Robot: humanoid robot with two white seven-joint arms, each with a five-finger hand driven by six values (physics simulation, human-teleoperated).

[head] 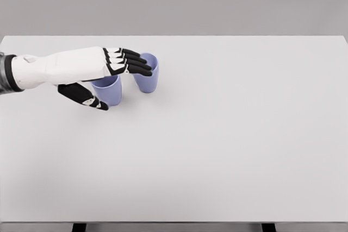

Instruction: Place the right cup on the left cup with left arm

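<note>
With the left hand [103, 74] open, holding nothing, fingers reaching over the right cup [147, 76] on the table [244, 134], its palm seems to crowd the left cup [109, 91] and could topple it.

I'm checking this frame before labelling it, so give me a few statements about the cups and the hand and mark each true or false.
1. Two blue cups stand upright on the table. True: the left cup and the right cup are both upright.
2. The right cup is stacked on the left cup. False: they stand side by side.
3. The left hand comes in from the picture's left and reaches over the cups. True.
4. The hand is clamped around the right cup. False: its fingers are extended above the cup, gripping nothing.
5. The right arm is working too. False: it is out of view.
</note>
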